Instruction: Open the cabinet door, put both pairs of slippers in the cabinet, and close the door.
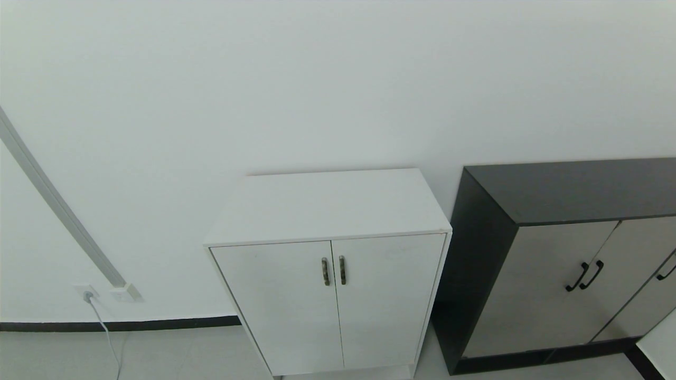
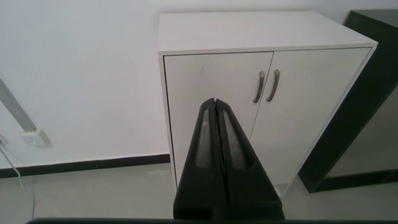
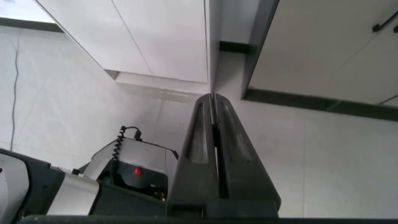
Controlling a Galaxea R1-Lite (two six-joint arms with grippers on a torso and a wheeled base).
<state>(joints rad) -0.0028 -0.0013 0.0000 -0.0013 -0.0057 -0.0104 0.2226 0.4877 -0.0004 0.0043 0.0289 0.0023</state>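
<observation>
White cabinet (image 1: 327, 208), lower centre of head view, both doors (image 1: 280, 301) shut.
The left gripper (image 2: 215, 102) and right gripper (image 3: 213, 98) were pressed closed, empty. Doors likely stiff, light, swinging from outer hinges; best hold judged the slim metal handles (image 1: 326, 271) beside the centre seam.

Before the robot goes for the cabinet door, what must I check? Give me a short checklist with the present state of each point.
1. The cabinet stands in front of the robot: ok.
2. Both doors are shut and the handles are free to grasp: ok.
3. The left gripper is open for a handle: not ok, it is shut.
4. The right gripper is open: not ok, it is shut.
5. Where the slippers lie: cannot tell.
</observation>
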